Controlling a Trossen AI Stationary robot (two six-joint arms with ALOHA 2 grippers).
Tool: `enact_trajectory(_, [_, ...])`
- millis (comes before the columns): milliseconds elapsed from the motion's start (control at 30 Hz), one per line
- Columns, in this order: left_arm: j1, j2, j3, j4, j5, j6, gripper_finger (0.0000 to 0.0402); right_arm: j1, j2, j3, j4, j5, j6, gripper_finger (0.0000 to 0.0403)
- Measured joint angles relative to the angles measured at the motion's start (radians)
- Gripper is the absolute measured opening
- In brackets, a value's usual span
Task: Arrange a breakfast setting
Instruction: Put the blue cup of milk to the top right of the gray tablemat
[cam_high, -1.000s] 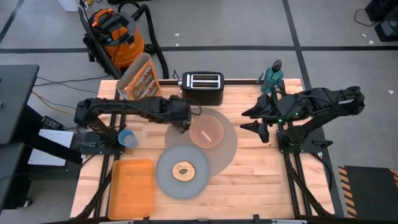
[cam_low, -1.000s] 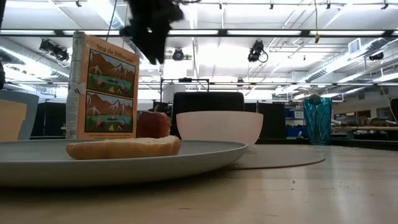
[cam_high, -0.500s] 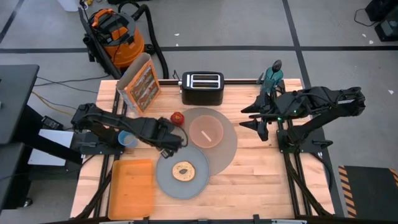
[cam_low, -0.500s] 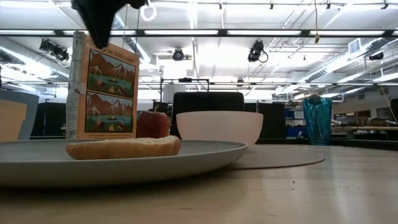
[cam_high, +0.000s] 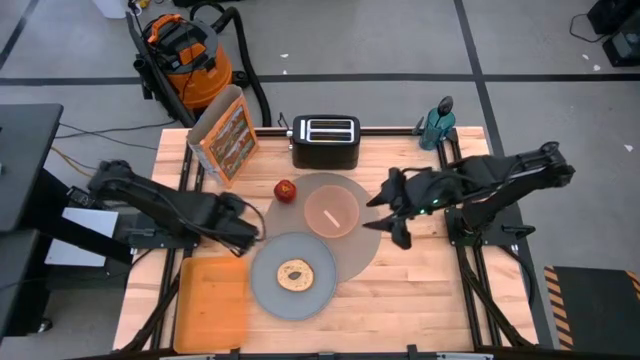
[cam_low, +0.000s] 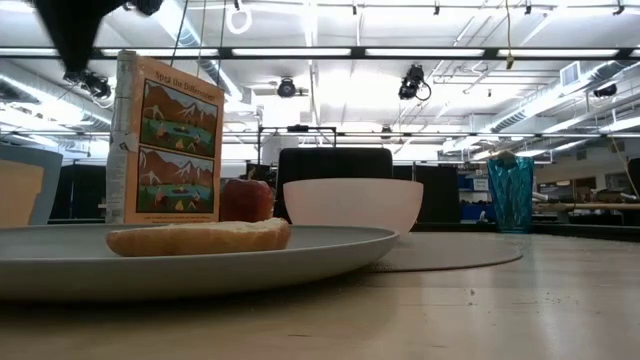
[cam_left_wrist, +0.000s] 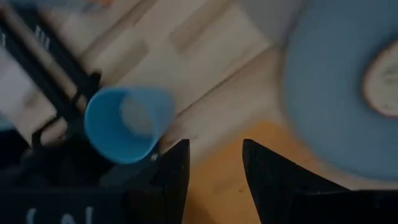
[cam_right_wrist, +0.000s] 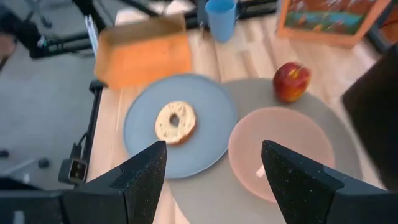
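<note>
The left gripper (cam_high: 243, 228) hung well above the table's left side with its fingers (cam_left_wrist: 174, 171) parted and nothing between them, close to the small blue cup (cam_left_wrist: 126, 123). The right gripper (cam_high: 392, 205) reached in over the edge of the large round mat (cam_high: 367, 238), claws spread wide and empty. The pink bowl (cam_high: 332, 211) sat on the mat, the red apple (cam_high: 285, 189) at its rim, and the grey plate (cam_high: 267, 285) overlapped the mat, carrying a bagel (cam_high: 293, 275).
</note>
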Motion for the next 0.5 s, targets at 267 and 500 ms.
enact_trajectory(267, [0.019,-0.171,-0.237,0.036,0.031,-0.134,0.0161,-0.063,0.029,0.000,0.059,-0.026,-0.042,0.0270])
enact_trajectory(500, [0.093,-0.196,-0.383,0.170,0.069,-0.070,0.0175,-0.118,0.066,0.000,0.107,-0.094,-0.063,0.0270])
